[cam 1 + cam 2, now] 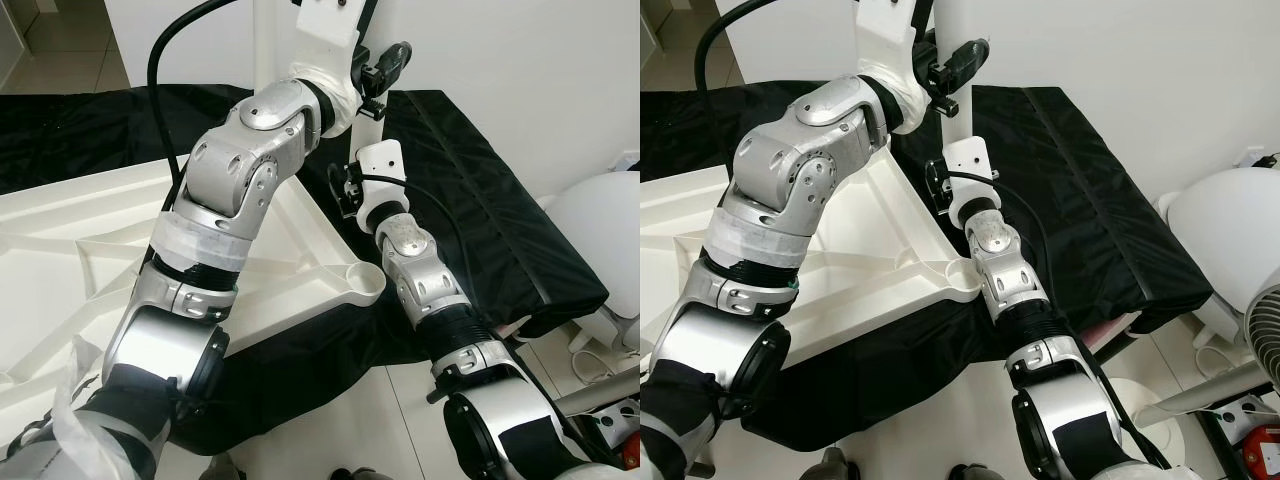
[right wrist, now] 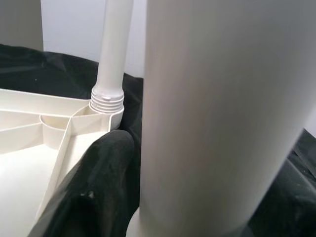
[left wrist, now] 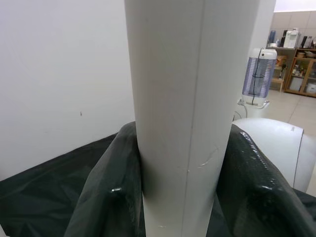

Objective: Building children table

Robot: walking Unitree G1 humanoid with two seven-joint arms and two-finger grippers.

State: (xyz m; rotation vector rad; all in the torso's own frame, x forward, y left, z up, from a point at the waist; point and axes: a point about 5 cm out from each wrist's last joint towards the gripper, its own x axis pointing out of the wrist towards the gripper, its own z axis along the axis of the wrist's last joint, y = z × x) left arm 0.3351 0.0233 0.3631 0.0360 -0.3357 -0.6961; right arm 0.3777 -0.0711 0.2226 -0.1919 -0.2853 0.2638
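Note:
The white plastic table top lies upside down on a black cloth. A white table leg is held upright beside its right edge. My left gripper is raised high and shut on this leg, and both black fingers press its sides. Lower down, my right gripper is open at the same leg, not gripping it. A second leg stands screwed into a corner socket. The near corner socket is open and holds no leg.
The cloth-covered surface ends at the right, with tiled floor below. A white rounded appliance and a fan stand at the right. A white wall rises close behind the table.

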